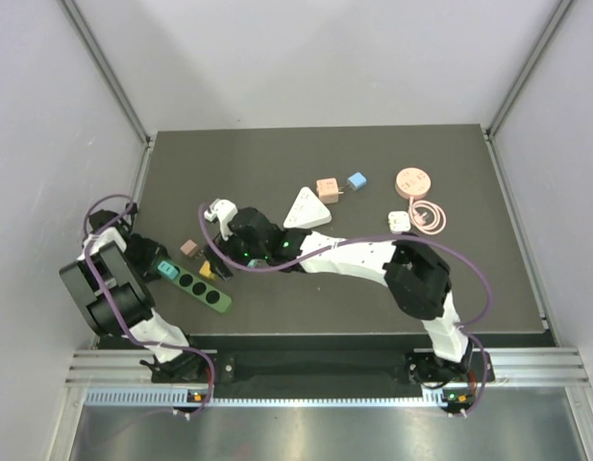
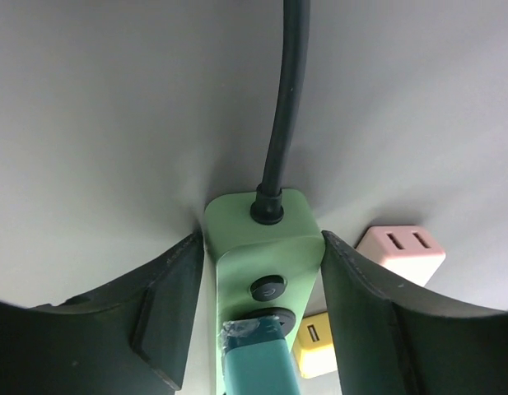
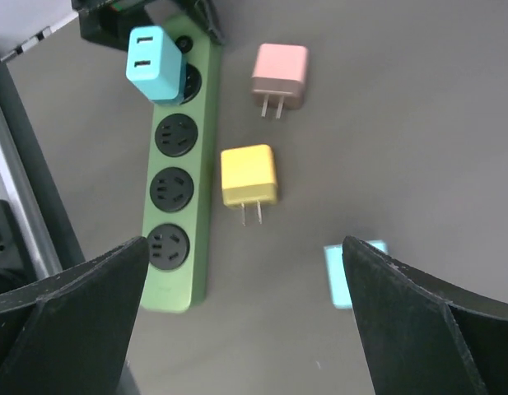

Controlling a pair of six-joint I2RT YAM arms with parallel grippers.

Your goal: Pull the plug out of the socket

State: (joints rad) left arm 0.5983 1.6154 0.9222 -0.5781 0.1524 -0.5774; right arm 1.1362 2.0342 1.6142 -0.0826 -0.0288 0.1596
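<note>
A green power strip (image 1: 200,288) lies at the table's front left with a teal plug (image 1: 168,270) in its end socket. In the left wrist view the strip's cable end (image 2: 262,234) sits between my left gripper's (image 2: 262,276) two fingers, which are closing in on its two sides; the teal plug (image 2: 258,362) is just below. My left gripper (image 1: 142,257) is still partly open around the strip. My right gripper (image 1: 240,252) hovers to the strip's right, open wide and empty (image 3: 245,280). Its view shows the strip (image 3: 178,173) and teal plug (image 3: 157,62).
Loose yellow (image 3: 249,175) and pink (image 3: 280,72) plugs lie beside the strip, and a light-blue object (image 3: 352,276) is partly hidden by my right finger. Farther back lie a white triangular adapter (image 1: 306,206), small plugs (image 1: 340,185), a round pink socket (image 1: 412,182) and a coiled pink cable (image 1: 429,219).
</note>
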